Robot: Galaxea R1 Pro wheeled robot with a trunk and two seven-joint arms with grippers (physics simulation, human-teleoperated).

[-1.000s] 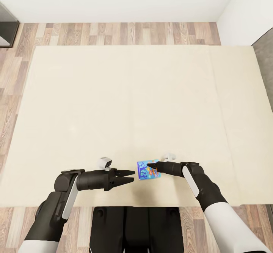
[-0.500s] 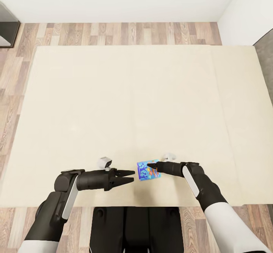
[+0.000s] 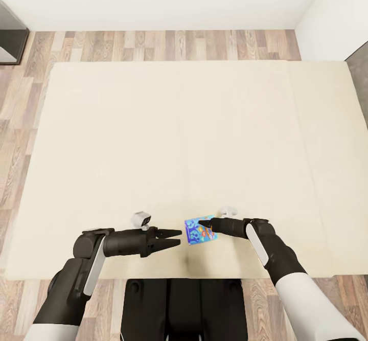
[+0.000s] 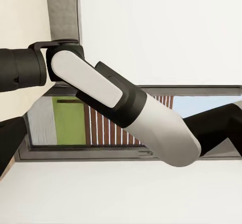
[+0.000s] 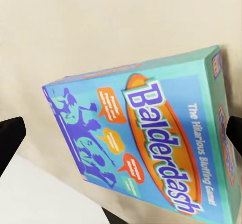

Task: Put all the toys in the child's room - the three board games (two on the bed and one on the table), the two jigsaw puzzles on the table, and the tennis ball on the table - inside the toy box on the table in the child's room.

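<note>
A small blue board game with "Balderdash" print sits between the fingers of my right gripper, over the near edge of the bed and its cream mattress. In the right wrist view the board game is between the two dark fingertips, with a gap at the left one. My left gripper hangs just left of the box, pointing at it, with its fingers slightly apart and nothing in them. The toy box, table, puzzles and tennis ball are out of view.
Wooden floor surrounds the bed, with a white wall beyond it. A dark piece of furniture stands at the far left and a grey panel at the far right. My base stands against the bed's near edge.
The bed and floor have slid slightly in the head view, so the camera has moved. Both arms keep the same pose, but the game has turned slightly.
</note>
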